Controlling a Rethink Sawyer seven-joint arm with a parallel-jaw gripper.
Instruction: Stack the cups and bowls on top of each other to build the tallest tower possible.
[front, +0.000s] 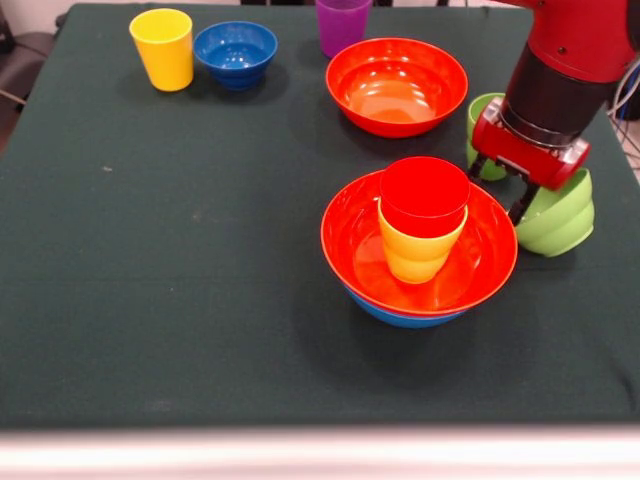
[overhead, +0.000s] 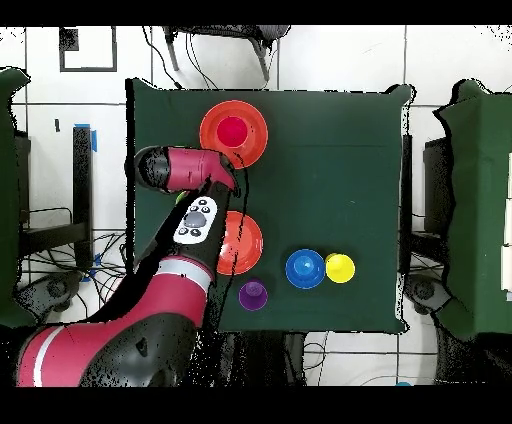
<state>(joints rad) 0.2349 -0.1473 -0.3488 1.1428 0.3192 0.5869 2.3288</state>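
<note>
Tower (front: 420, 245) stands just beside the tool (front: 497, 192).

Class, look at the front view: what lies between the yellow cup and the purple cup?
The small dark blue bowl sits between the yellow cup and the purple cup, close beside the yellow one. The front view shows this.

Glossy plastic cups (front: 424, 195), bowls (front: 396, 85); matt green cloth table (front: 180, 260).

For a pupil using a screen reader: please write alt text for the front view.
A tower stands mid-table: a red cup in a yellow-orange cup, in an orange-red bowl on a blue bowl. The robot's claw hangs beside it, near two green pieces. Behind are a yellow cup, blue bowl, purple cup and orange-red bowl.
</note>
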